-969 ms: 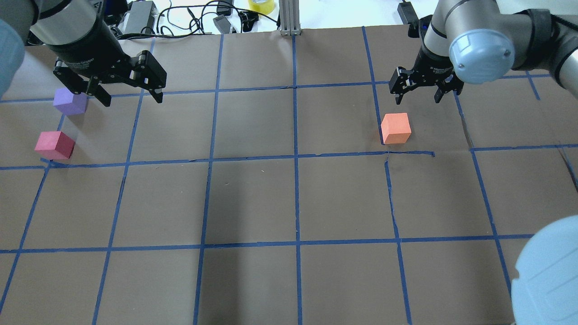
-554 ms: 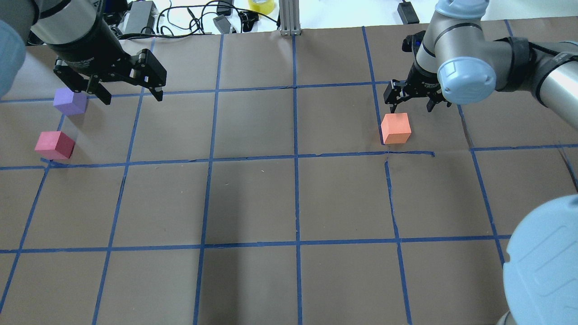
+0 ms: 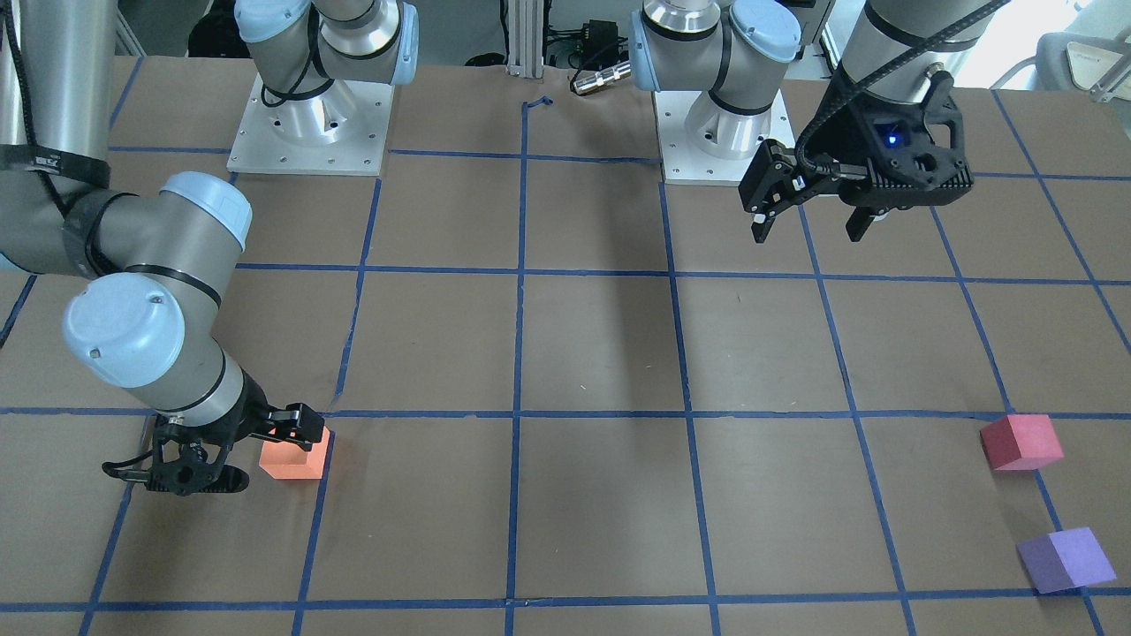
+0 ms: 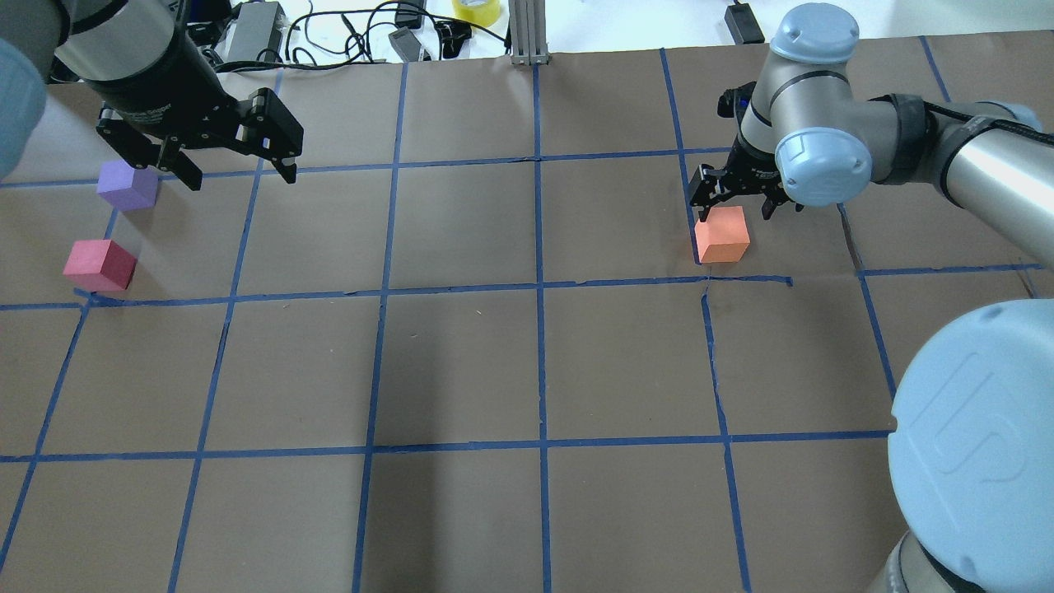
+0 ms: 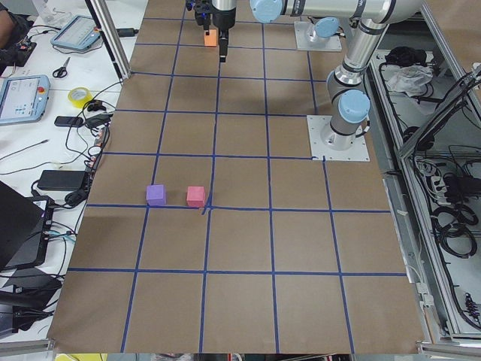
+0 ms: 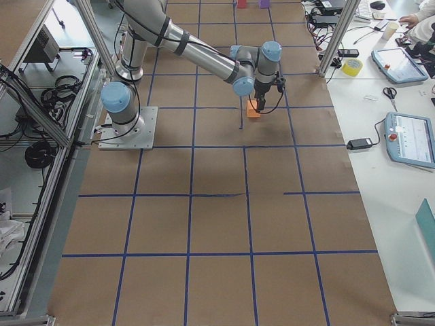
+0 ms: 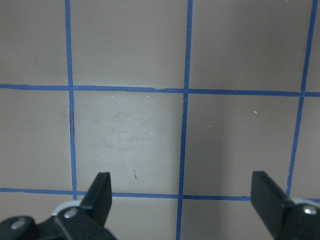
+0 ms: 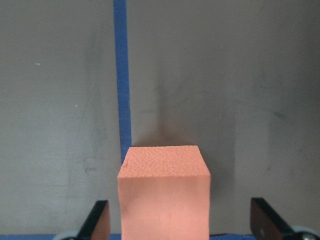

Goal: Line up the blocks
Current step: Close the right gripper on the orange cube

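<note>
Right gripper [image 4: 734, 207] spread wide, empty, low over orange block [image 4: 722, 235]. Block sits off-centre between its fingers: centre first, descend squarely, then close. Left gripper [image 4: 241, 175] spread, empty.

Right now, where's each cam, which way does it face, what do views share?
Overhead: behind robot, looking forward, down; left gripper on view's left, right gripper at orange block.
Front-facing: across table, facing robot; right base and left base on top, arms mirrored.
Exterior left: table end by red-pink block and purple block; left base near.
Exterior right: opposite end; right arm near.
Left wrist: down at bare table between own fingers.
Right wrist: down at orange block between fingers.
Shared: orange block, all but left wrist.
</note>
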### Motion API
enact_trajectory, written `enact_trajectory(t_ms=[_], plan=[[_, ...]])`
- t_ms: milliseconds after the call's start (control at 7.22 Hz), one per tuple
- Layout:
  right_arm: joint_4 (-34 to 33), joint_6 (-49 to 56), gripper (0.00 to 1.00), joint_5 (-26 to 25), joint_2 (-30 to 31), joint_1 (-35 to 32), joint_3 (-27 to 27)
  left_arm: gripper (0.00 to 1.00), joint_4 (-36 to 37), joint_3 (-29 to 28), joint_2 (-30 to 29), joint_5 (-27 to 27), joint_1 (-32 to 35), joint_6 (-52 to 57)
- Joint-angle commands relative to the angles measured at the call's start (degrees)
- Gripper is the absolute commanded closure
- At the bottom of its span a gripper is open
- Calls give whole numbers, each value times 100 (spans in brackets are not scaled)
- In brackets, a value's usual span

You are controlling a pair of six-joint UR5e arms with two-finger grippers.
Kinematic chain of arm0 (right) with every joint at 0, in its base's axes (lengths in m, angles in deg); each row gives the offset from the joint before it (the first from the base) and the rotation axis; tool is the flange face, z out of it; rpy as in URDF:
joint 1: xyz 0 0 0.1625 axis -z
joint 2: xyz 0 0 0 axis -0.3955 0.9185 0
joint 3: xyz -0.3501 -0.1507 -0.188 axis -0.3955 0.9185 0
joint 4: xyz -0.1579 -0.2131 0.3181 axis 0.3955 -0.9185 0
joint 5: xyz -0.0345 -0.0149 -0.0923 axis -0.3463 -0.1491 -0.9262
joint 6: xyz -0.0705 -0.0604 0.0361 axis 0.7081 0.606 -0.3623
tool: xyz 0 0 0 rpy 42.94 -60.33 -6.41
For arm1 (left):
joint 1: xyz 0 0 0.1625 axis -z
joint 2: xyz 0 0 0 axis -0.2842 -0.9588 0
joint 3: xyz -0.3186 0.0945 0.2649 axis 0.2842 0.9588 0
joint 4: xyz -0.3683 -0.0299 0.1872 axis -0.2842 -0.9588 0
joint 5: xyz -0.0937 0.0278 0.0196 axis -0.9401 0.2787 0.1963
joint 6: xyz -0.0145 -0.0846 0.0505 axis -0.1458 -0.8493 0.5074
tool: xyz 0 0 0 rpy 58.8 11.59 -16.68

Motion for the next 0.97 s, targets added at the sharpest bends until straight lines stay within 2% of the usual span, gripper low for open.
enact_trajectory(t_ms=[0, 138, 277, 415, 554, 831], plan=[[-45, -16, 0, -12, -132, -8, 0, 0, -3, -48, 7, -5, 0, -32], [-202, -16, 3, -38, -202, -8, -9, 0, -3, -40, -1, 4, 0, -23], [-525, -60, 37, -21, -272, -26, -9, 0, -3, -40, -2, 13, 0, 3], [-476, -130, 57, 5, -282, -35, -9, 0, -3, -40, 7, 39, 0, 29], [-441, -165, 70, -73, -256, -130, -1, 0, -3, -31, 7, 39, 0, 47], [-432, -279, 74, -74, -177, -332, 235, 0, -3, -31, 7, 39, 0, 56]])
